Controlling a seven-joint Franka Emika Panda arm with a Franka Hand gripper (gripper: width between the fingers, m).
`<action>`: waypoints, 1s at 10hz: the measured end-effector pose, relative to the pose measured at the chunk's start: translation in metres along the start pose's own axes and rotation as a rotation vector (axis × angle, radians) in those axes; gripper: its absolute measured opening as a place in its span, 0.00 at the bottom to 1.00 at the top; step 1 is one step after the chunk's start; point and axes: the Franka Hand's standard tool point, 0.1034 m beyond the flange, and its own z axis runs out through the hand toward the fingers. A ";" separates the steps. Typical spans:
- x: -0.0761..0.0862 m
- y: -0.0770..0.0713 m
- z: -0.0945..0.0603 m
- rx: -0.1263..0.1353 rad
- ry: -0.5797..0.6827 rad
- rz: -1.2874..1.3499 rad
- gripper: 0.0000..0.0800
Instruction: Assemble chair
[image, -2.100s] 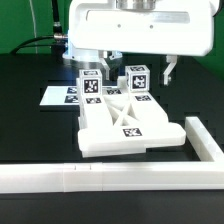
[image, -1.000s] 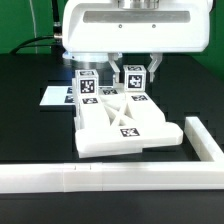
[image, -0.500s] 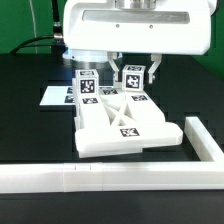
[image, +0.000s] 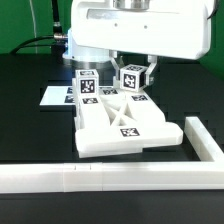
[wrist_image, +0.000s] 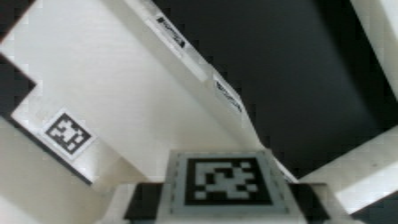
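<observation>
The partly joined chair (image: 122, 128) lies mid-table: a tray-like seat with an X-braced panel (image: 110, 104) and an upright tagged bar (image: 88, 86) on the exterior view's left. My gripper (image: 133, 68) hangs over the chair's far right corner, shut on a second white bar (image: 133, 80) with tags on its faces. This bar stands slightly twisted against the chair. In the wrist view the bar's tagged top (wrist_image: 224, 180) sits between my dark fingers (wrist_image: 150, 201), with the gripper (wrist_image: 228, 206) closed on its sides. White chair pieces (wrist_image: 134, 95) stretch away below.
A long white L-shaped rail (image: 95, 178) runs along the front and turns up at the exterior view's right (image: 200, 136). The marker board (image: 55, 97) lies flat behind the chair on the left. Black table (wrist_image: 329, 70) surrounds everything.
The gripper closed on the second bar. Over the last second the bar has turned slightly in the grip.
</observation>
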 end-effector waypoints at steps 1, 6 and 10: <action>0.000 -0.001 0.000 0.016 0.002 0.135 0.34; 0.000 -0.003 0.000 0.038 -0.007 0.456 0.34; -0.001 -0.005 0.000 0.044 -0.018 0.701 0.34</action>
